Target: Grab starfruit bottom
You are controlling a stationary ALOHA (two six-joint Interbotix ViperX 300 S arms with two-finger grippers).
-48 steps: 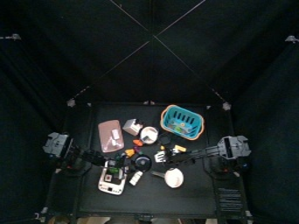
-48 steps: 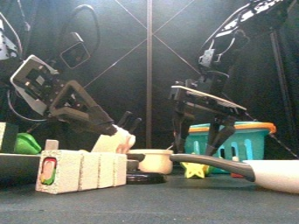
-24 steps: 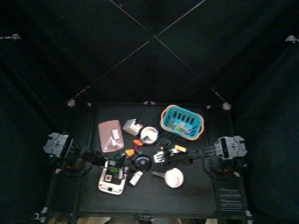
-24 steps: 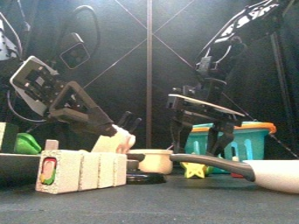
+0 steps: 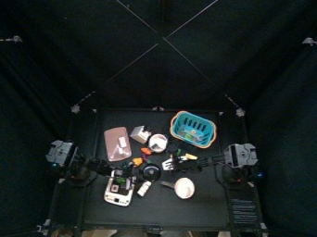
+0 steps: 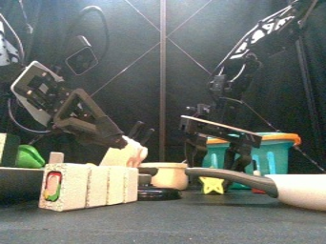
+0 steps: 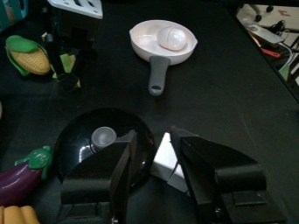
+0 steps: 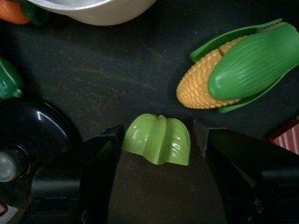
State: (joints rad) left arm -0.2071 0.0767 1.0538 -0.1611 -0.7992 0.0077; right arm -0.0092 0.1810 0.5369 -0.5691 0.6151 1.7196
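Note:
The starfruit bottom is a ribbed green piece lying on the black table; from the front its yellow star-shaped cut face shows. My right gripper hangs low over it, open wide, one jaw on each side of the piece and neither touching it. In the front view the right gripper stands just above the star face. My left gripper hovers above the table near the middle, partly open, with a white wedge-shaped piece showing between its jaws.
A corn cob in green husk lies close beside the starfruit. A black lid, an eggplant and a small pan with an egg are nearby. A teal basket stands behind; a white pan is in front.
My right gripper has come down toward the table, still open, and now straddles the starfruit piece. The left arm has not moved.

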